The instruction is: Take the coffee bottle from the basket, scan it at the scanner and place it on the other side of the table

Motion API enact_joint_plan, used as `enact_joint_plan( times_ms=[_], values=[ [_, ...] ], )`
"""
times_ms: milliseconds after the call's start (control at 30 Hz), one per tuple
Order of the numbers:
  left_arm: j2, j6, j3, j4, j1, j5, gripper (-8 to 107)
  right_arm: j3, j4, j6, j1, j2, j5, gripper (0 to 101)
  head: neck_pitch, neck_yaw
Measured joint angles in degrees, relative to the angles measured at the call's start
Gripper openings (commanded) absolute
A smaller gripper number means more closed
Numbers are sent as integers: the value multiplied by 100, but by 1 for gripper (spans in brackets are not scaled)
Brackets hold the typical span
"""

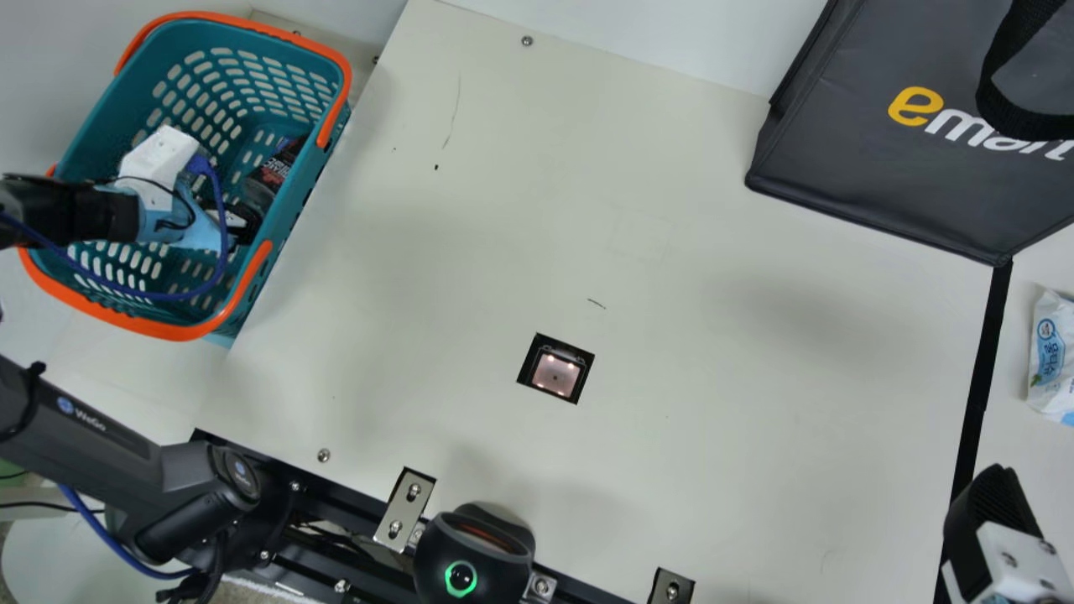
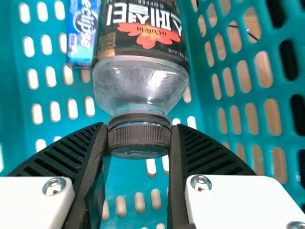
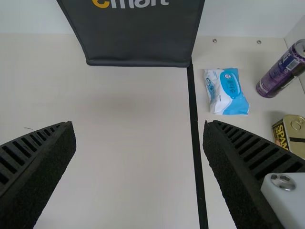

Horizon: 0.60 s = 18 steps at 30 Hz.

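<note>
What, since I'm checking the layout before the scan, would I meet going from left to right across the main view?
Teal shopping basket with an orange rim → scanner set in the table → dark grey shopping bag.

Open table (image 1: 470,252), walled basket (image 1: 336,63).
Room to pass over table between basket and black bag (image 1: 839,168); basket walls block sideways; blue box (image 2: 82,36) close beside bottle (image 2: 140,86).

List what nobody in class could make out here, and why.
- Coffee bottle, base: left wrist view, cut off by top edge.
- Blue packet, far end: same view and edge.
- Black bag, inside: main view, hidden by its front.
- Tin, one side: right wrist view, cut off by right edge.
</note>
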Motion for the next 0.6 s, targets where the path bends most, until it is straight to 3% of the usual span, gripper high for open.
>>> enact_joint_plan(
  times_ms=[600],
  values=[
    [-1008, -1122, -223, 587, -11, 838, -8, 0, 0, 0, 0, 0, -1, 95, 0, 9]
  ],
)
